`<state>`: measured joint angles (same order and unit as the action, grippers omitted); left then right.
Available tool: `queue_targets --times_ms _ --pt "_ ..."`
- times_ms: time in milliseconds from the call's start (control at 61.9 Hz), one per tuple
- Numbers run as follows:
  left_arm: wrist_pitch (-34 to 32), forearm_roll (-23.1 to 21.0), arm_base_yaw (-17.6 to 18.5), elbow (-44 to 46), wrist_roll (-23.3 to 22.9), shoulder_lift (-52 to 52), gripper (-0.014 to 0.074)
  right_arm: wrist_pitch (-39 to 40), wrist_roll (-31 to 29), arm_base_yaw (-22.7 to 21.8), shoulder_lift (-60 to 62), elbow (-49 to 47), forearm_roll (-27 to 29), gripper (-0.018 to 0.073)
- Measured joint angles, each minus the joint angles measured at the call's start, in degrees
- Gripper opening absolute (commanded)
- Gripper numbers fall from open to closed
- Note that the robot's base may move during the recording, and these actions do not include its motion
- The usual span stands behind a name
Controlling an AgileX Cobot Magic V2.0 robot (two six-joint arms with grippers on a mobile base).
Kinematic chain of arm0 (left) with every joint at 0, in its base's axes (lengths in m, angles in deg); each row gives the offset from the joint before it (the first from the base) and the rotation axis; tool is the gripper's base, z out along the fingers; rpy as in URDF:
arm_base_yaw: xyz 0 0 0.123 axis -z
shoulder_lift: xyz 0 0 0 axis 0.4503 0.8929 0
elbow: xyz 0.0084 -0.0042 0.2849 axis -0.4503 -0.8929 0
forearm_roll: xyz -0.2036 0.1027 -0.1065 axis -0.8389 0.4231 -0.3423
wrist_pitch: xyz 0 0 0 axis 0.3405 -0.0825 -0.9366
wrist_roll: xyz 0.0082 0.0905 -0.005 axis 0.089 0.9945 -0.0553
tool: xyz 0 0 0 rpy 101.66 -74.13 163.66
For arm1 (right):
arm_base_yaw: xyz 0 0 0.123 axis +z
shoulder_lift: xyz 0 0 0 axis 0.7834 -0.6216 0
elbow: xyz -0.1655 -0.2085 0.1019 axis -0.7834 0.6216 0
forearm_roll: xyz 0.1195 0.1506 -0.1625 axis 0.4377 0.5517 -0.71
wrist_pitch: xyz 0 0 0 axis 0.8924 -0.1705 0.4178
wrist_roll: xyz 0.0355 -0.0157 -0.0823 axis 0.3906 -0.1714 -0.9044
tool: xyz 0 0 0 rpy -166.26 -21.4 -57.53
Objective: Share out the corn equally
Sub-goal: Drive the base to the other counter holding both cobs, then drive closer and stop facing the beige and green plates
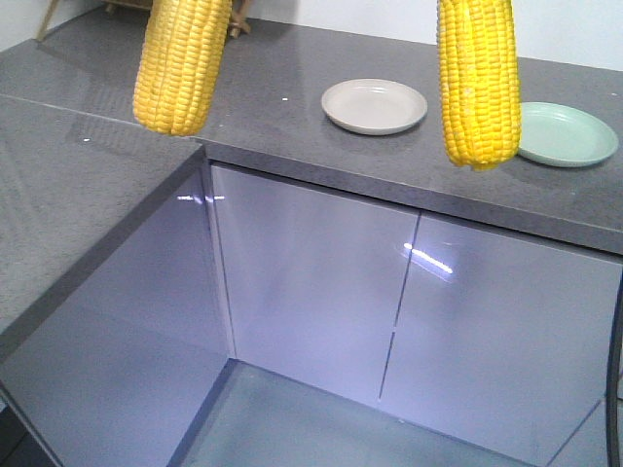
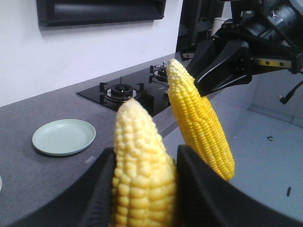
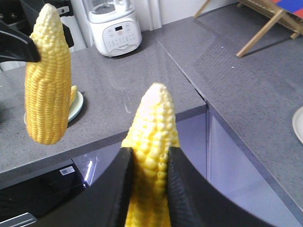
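Out in front of the grey countertop (image 1: pixel 292 136), two cobs of corn are held tip-up, well apart from each other and short of the two plates. The left gripper (image 2: pixel 147 189) is clamped on the left cob (image 1: pixel 180 63), its black fingers (image 2: pixel 201 189) pressed against either side of the kernels. The right gripper (image 3: pixel 149 194) pinches the right cob (image 1: pixel 477 78) the same way. Neither the beige plate (image 1: pixel 375 105) nor the pale green plate (image 1: pixel 568 133) holds any corn. The step in hand looks like delivery, one cob to each plate. To do it well, I would send the left cob to the beige plate and the right cob to the green one, so the arms need not cross. Each cob should be tilted from upright toward lying flat and lowered until it rests across the plate's middle. Only then should the fingers ease apart, since a round cob let go on a shallow rim would likely roll off.
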<state>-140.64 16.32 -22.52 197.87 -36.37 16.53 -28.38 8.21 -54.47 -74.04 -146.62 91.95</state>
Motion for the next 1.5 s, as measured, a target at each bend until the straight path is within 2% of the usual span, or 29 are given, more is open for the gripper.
queue_targets --times_ms 1502 --pt "0.0 0.0 0.0 0.0 0.0 0.0 -0.0008 0.0 0.0 0.0 0.0 0.0 0.0 -0.0006"
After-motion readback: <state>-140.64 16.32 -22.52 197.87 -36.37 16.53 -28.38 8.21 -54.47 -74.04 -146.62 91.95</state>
